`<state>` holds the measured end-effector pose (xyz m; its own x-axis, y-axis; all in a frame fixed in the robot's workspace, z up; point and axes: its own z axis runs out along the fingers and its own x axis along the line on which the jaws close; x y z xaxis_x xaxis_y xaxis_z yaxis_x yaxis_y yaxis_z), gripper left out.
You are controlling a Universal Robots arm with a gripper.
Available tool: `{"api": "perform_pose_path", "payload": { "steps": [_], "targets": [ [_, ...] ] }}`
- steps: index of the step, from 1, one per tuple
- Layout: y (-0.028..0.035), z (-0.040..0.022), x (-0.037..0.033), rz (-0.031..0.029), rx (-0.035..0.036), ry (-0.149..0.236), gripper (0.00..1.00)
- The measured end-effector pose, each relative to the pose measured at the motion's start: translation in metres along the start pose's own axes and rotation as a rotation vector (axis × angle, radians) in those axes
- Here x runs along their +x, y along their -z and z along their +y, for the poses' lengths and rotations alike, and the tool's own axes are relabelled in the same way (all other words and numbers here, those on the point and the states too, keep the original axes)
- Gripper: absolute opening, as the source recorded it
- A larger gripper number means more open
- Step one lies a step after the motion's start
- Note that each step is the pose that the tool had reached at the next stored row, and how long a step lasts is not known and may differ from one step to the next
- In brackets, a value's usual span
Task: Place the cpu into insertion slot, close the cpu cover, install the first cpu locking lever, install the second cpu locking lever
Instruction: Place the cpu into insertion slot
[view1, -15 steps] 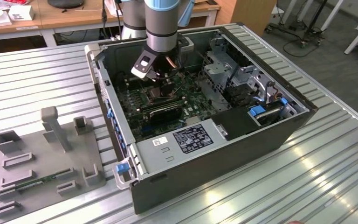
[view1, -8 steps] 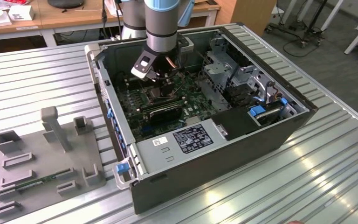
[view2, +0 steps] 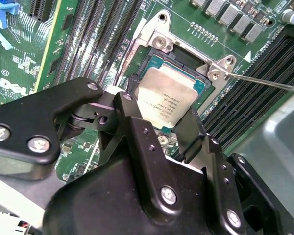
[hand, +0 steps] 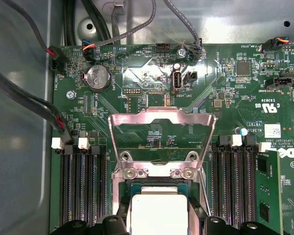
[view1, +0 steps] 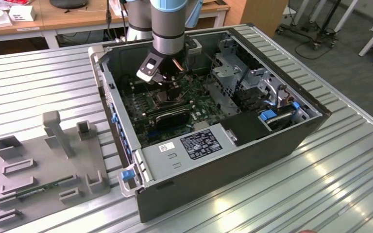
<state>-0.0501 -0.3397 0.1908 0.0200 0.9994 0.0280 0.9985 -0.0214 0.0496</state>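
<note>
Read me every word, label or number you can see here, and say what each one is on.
cpu metal top: several printed lines, too small to read.
Label on the power supply: print and barcode, too small to read.
Motherboard: white lettering beside parts, too small to read.
White sticker on the motherboard: too small to read.

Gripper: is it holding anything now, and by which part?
The gripper holds the cpu by two opposite side edges, clamped between its fingers.
</note>
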Motion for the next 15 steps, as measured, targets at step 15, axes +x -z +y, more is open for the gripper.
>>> {"api": "perform_pose_path", "payload": {
  "steps": [15],
  "targets": [
    [-0.0007, -0.0001, 0.0002, -0.0003, 0.0000, 0.000, 0.54]
  ]
}}
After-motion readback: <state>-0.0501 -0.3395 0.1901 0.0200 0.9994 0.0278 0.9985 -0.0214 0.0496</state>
